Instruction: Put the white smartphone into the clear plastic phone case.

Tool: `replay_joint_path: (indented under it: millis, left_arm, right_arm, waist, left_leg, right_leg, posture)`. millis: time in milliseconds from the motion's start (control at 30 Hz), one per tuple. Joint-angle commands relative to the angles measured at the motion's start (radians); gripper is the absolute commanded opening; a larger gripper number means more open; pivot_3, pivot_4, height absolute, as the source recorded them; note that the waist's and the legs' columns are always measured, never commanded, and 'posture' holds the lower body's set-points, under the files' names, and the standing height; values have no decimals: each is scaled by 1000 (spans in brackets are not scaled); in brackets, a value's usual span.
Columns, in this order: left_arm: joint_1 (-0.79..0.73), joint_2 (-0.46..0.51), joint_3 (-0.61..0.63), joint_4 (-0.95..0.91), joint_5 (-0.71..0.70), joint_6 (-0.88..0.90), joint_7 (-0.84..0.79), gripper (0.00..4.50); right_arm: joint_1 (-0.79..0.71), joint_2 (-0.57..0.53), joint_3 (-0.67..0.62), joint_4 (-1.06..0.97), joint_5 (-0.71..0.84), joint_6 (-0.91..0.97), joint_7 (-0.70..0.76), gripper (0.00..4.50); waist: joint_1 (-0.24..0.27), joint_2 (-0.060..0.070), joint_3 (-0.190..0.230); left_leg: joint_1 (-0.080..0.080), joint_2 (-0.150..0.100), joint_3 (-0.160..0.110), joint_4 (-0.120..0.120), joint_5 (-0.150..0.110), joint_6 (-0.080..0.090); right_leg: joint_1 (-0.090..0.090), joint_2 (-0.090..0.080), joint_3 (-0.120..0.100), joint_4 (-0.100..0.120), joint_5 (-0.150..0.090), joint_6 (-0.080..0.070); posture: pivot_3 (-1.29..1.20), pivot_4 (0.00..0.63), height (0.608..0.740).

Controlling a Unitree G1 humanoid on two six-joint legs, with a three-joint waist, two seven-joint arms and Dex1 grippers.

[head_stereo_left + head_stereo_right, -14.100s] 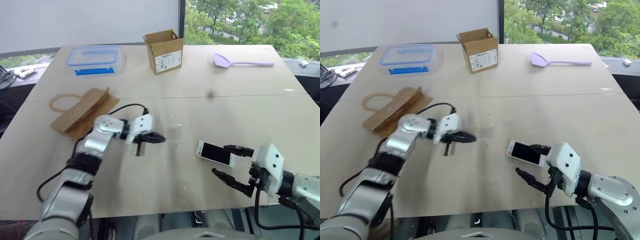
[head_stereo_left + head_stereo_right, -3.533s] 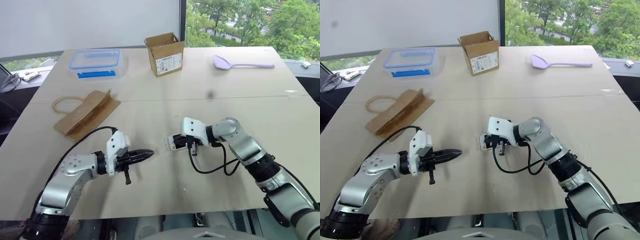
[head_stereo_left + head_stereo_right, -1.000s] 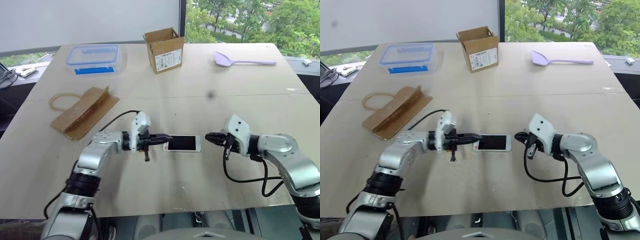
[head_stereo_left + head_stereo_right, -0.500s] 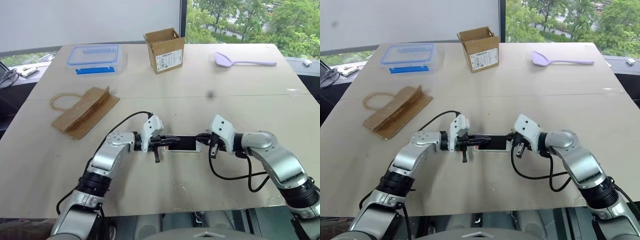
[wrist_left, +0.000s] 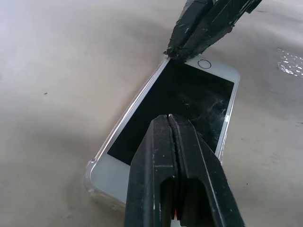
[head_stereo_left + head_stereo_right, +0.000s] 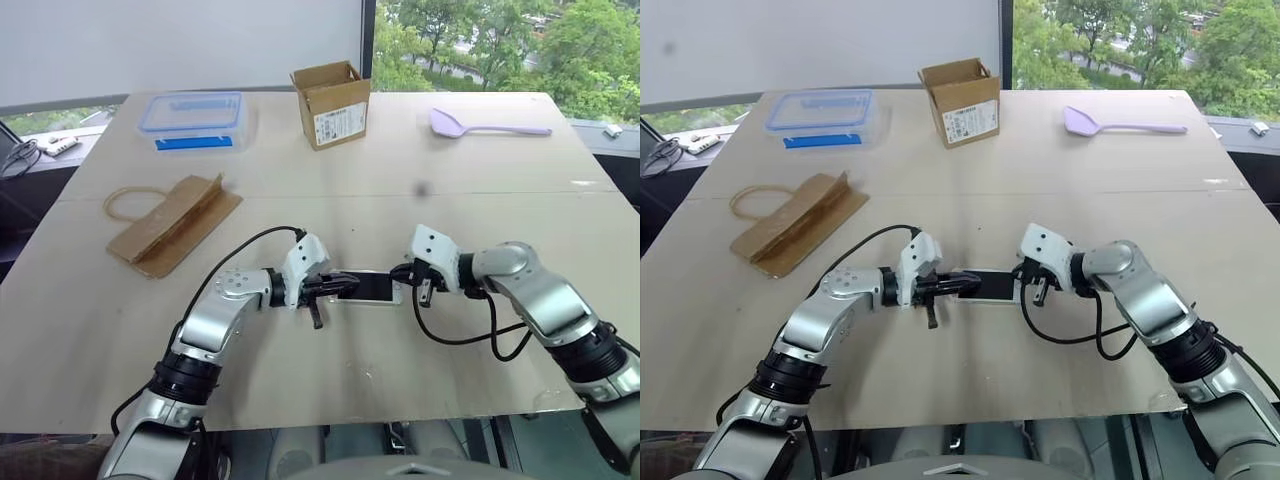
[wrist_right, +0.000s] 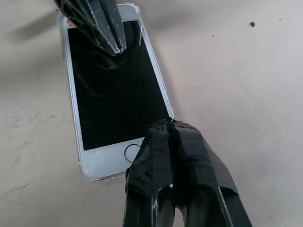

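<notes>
The white smartphone (image 5: 182,101) is seen lying screen-up at the centre of the worktop (image 6: 330,190), seated inside the clear plastic phone case (image 5: 102,182), whose rim is glimpsed round its edges. Both hands are closed and empty: the left hand (image 6: 345,284) is set at one end of the phone, the right hand (image 6: 400,275) at the other. A blue-lidded clear box (image 6: 193,118) at upper left; its contents cannot be made out. The open cardboard box (image 6: 329,103) interior is hidden.
</notes>
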Motion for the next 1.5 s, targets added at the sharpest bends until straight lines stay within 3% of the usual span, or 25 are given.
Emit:
replay_joint_path:
  millis: [33, 267, 433, 533, 667, 800, 1500]
  left_arm:
    - [8, -3, 0, -30, -3, 10, 13, 23]
    - [28, -2, 0, -34, -2, 2, 21, 23]
    - [44, 1, 2, -17, 3, -22, 16, 23]
    - [51, 1, 1, 4, 7, -43, 11, 23]
    - [53, 0, -5, 18, 10, -58, 5, 23]
    - [46, 0, -10, -13, 4, -31, 12, 23]
    - [59, 12, 3, -65, -7, 12, 28, 23]
  right_arm:
    - [33, -8, 115, 105, -60, 15, 31, 0]
    - [22, 43, 151, 211, -155, -80, -17, 0]
    - [68, 58, -59, 23, 4, -83, 16, 0]
    - [108, 16, -116, -104, 90, -36, 66, 0]
    - [155, -37, -83, -172, 102, -12, 88, 0]
    - [149, -55, 2, -92, -4, -53, 44, 0]
    - [86, -25, 153, 90, -122, -38, 62, 0]
  waist:
    - [-1, 0, 0]
    - [-4, -5, -14]
    - [-2, -6, -15]
    - [-1, -4, -13]
    - [-1, -3, -12]
    - [-3, -3, -12]
    - [-1, -7, -16]
  left_leg:
    - [2, 0, 0, 0, 0, 0]
    - [12, 0, 3, -4, 0, 0]
    - [12, 0, 3, -5, 0, 0]
    - [10, 0, 4, -6, 0, 0]
    - [8, -1, 4, -9, 0, 0]
    - [9, 0, 4, -10, 0, 0]
    - [11, 0, 4, -10, 0, 0]
  right_leg:
    - [2, 0, 0, 0, 0, 0]
    - [9, 0, 2, -1, -1, -1]
    - [9, -1, 2, -1, -1, -1]
    - [7, -2, 3, -2, -1, -1]
    - [6, -2, 3, -5, -1, -1]
    - [6, -1, 3, -5, -1, -1]
    - [6, -1, 3, -6, -1, -1]
  posture:
    - [0, 150, 740]
    - [0, 150, 740]
    - [0, 150, 740]
    - [0, 150, 740]
    - [0, 150, 740]
    - [0, 150, 740]
    - [0, 150, 740]
